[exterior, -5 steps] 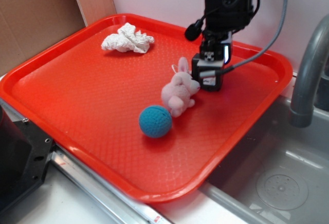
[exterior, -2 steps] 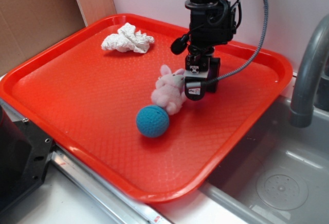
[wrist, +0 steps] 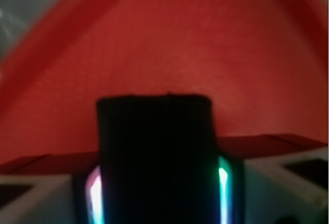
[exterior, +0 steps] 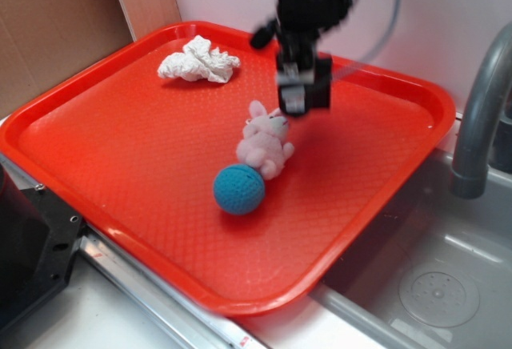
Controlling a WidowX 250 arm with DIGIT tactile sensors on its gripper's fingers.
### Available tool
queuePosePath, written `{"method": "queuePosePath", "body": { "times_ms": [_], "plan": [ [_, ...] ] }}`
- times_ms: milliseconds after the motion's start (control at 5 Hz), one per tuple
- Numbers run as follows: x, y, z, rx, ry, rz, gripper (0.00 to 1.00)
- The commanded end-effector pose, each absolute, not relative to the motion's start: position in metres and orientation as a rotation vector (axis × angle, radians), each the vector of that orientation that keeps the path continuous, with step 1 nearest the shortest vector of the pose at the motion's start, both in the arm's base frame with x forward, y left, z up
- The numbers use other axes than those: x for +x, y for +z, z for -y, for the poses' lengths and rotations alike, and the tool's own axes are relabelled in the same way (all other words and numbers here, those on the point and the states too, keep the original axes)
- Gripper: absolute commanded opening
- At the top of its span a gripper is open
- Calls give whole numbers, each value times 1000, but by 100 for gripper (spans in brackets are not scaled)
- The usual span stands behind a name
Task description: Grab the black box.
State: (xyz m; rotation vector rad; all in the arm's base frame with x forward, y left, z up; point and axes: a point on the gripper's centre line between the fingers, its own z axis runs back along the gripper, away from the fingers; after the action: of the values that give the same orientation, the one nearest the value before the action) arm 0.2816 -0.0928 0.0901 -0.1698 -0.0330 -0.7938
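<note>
Gripper [exterior: 304,97] hung above the far middle of the red tray [exterior: 144,173], blurred in the outside view. The black box [wrist: 157,157] sat clamped between the fingers: the wrist view showed it filling the gap, a glowing pad [wrist: 222,193] pressed to each flank, tray surface visible beyond its top edge. Outside view put the box [exterior: 314,93] clear of the tray, carried in the air, just above and behind the pink plush rabbit [exterior: 264,142]. Blue ball [exterior: 239,189] lay touching the rabbit's near side; crumpled white tissue [exterior: 198,61] well apart at the far left. Grey faucet [exterior: 478,117] to the right, off the tray.

Handling, as a judgement: the box looked rigid and light (no sag, no visible deformation at the pads), matte faces likely giving fair friction. Rounded edges could let it twist if held near a corner. Best hold seemed the two flat opposite sides, mid-height, which was about where the fingers sat. Grip depth could not be told through the blur.
</note>
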Motion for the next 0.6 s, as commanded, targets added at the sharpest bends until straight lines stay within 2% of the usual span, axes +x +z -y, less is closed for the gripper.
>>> {"method": "queuePosePath", "body": {
  "times_ms": [0,200,400],
  "plan": [
    [225,209,45,-162,-304,143,0],
    [221,237,38,-126,-116,101,0],
    [226,254,40,-19,-39,25,0]
  ]
}}
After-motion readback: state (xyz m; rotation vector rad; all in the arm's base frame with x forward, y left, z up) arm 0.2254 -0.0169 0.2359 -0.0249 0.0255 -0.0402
